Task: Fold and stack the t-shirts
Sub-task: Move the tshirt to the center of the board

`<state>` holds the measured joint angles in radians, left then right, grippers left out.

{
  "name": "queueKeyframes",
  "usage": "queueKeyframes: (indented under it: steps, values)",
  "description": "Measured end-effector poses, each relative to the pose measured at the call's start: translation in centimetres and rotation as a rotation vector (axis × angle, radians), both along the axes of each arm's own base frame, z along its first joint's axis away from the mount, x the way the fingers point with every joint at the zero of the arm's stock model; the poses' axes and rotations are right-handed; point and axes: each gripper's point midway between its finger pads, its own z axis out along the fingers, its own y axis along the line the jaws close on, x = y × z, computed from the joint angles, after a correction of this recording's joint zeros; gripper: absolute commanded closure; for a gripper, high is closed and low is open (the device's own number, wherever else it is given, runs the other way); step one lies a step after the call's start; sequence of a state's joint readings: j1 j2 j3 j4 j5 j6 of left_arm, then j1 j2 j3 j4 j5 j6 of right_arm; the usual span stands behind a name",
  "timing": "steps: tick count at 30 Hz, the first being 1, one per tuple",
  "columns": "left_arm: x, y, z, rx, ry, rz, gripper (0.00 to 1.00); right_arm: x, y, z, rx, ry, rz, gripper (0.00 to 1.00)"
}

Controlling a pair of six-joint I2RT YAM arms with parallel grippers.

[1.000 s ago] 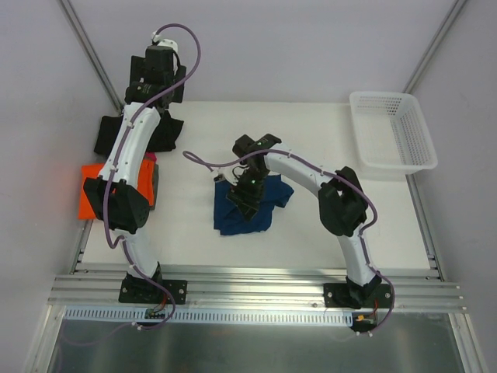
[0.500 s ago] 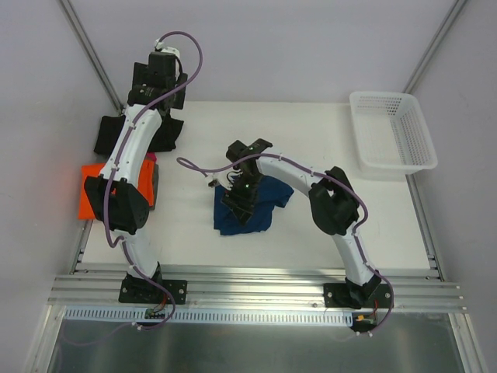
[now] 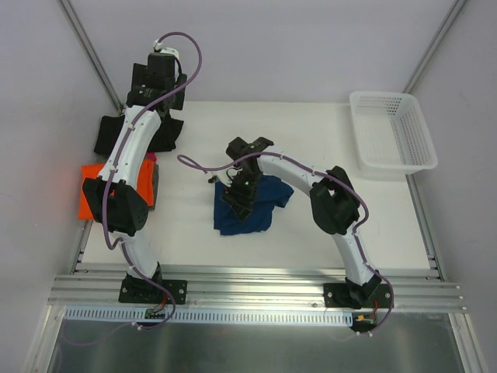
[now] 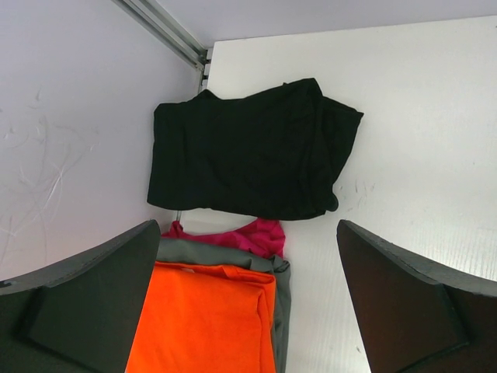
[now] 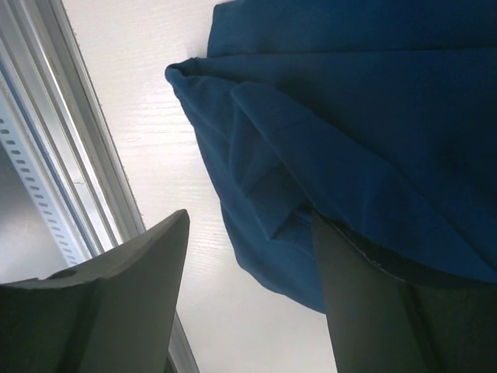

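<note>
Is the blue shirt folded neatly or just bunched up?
Bunched, not folded: the navy shirt lies in an irregular heap, and the right wrist view shows loose, overlapping creases.

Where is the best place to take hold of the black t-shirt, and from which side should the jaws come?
Probably the black t-shirt is best pinched at its bunched edge facing the middle of the table, coming from above on that side. There the folded layers form a thicker lip, while the opposite edge lies close by the wall.
</note>
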<state>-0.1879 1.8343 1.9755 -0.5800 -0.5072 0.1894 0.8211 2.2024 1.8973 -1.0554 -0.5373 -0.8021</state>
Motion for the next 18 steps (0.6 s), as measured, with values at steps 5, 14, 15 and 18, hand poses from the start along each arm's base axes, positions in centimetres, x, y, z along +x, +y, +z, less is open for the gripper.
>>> queueKeyframes:
  steps: [5,14,15,18]
  values:
    - [-0.1,0.0,0.0,0.000,0.001,0.000,0.01,0.4,-0.1,-0.1,-0.001,-0.008,-0.006,0.36]
    - [-0.3,0.0,-0.2,0.001,0.007,-0.001,0.01,1.1,-0.4,-2.4,-0.044,-0.011,-0.012,0.49]
    - [-0.3,0.0,-0.2,0.001,0.007,-0.001,0.01,1.2,-0.4,-2.5,-0.047,-0.016,-0.012,0.56]
    - [-0.3,0.0,-0.2,0.001,0.007,-0.001,0.01,1.6,-0.6,-2.7,-0.056,-0.044,-0.006,0.95]
